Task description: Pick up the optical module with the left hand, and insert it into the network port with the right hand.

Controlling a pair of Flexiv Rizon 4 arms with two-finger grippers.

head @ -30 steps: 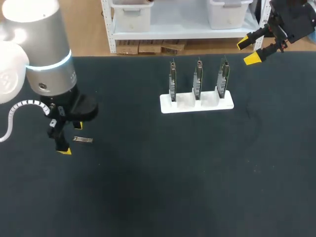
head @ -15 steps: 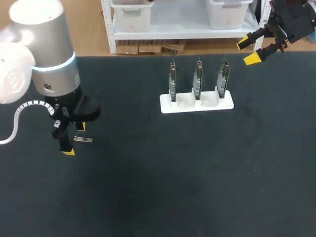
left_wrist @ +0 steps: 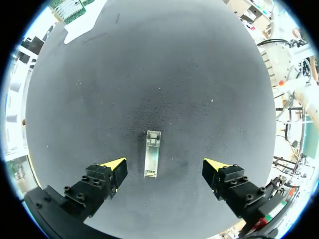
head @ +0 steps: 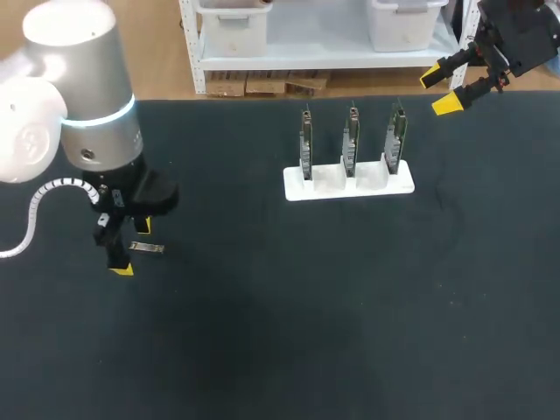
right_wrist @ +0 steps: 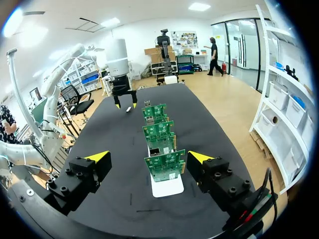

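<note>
under left gripper [left_wrist: 165,165], optical module [left_wrist: 152,154]

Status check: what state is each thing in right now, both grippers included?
module: lying flat on the table, not gripped.
left gripper: open, fingers either side of the module, not touching it.
right gripper: open, empty, raised near the table's far right corner.
boards: three, upright in the stand.
stand: flat on the table.
</note>
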